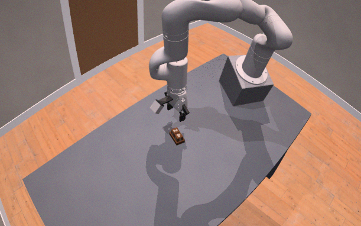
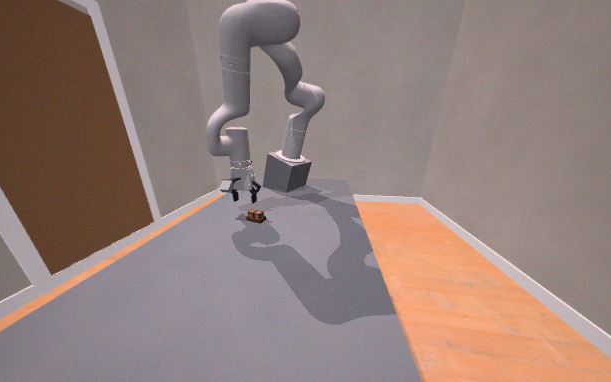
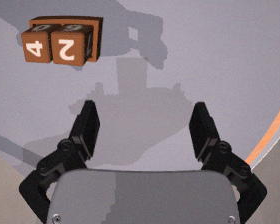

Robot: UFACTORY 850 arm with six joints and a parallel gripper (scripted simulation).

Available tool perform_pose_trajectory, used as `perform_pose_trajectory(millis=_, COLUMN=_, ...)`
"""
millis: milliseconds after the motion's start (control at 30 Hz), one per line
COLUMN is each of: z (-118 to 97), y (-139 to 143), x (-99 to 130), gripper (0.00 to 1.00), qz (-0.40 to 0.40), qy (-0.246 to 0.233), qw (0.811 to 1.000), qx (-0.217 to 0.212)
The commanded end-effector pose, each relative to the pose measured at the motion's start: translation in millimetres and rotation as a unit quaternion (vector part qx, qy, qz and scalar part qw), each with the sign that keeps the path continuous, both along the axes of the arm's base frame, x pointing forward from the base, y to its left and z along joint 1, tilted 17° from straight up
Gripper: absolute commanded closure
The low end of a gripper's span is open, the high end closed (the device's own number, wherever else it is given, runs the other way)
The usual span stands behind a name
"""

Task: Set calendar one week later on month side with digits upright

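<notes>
The small brown tray (image 1: 180, 143) (image 2: 255, 220) (image 3: 98, 37) sits on the table with two brown cubes side by side in it. The cube with a white 2 on top (image 1: 175, 130) (image 3: 66, 50) is beside the cube with a white 4 on top (image 1: 178, 136) (image 3: 35, 48). In the wrist view the 2 looks upside down and the 4 sideways. A 0 and a digit like a 6 or 9 show partly on their side faces; the month side is not readable. My gripper (image 1: 175, 113) (image 2: 245, 199) (image 3: 144, 112) is open and empty, above the table and off to one side of the tray.
The grey table (image 1: 98, 154) (image 2: 166, 300) carries the arm's base block (image 1: 247, 91) (image 2: 286, 172) at its far end. Arm shadows fall around the tray. Wooden floor (image 1: 328, 177) (image 2: 466, 280) lies beyond the table's edges.
</notes>
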State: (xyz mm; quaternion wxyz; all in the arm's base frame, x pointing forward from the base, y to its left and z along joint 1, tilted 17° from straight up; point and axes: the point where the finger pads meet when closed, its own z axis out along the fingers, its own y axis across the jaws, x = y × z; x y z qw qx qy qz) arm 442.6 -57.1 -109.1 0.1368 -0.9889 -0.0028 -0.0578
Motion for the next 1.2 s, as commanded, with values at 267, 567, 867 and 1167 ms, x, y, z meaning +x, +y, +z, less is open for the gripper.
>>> perform_pose_trajectory(millis=267, z=-2, y=2, x=-22, gripper=0.00, qz=-0.099, qy=0.027, qw=0.995, qx=0.011)
perform_pose_trajectory(millis=567, z=-2, y=2, x=-28, gripper=0.00, qz=-0.159, qy=0.044, qw=0.986, qx=0.019)
perform_pose_trajectory(millis=867, z=-4, y=5, x=-51, gripper=0.00, qz=-0.205, qy=0.057, qw=0.977, qx=0.024)
perform_pose_trajectory(millis=1167, z=-13, y=7, x=-51, gripper=0.00, qz=-0.205, qy=0.057, qw=0.977, qx=0.024)
